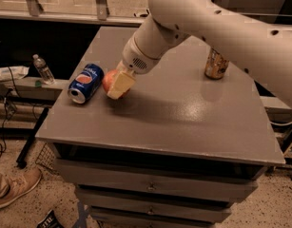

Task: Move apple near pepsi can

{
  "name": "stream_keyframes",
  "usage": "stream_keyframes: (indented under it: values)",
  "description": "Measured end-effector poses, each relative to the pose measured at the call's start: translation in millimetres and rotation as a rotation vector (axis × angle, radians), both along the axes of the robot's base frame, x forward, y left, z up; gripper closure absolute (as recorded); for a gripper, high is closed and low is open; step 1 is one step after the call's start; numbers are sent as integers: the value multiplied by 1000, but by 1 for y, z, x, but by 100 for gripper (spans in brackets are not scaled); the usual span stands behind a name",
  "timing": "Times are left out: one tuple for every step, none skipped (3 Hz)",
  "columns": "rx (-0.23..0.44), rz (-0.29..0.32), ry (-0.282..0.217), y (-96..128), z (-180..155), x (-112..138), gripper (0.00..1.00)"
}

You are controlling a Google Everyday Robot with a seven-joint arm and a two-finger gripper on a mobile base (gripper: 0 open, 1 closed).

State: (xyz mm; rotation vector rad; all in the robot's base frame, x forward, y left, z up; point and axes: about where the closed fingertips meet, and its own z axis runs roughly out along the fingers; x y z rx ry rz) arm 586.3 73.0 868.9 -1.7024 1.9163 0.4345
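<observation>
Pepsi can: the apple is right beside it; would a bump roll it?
Likely: the pepsi can lies on its side, so it should roll. Pushed from the apple in the pincer beside it, it might reach the table edge.

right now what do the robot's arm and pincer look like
The arm is thick, rounded and off-white, with small dark holes and a dotted grille at the wrist. The pincer, at the apple beside the blue can, has flat cream fingers.
</observation>
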Motion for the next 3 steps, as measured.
stream_keyframes:
  values:
    - [13, -4, 13, 4, -6, 0, 100]
    - [37, -2, 18, 11, -9, 4, 100]
    - [57, 0, 20, 17, -10, 9, 100]
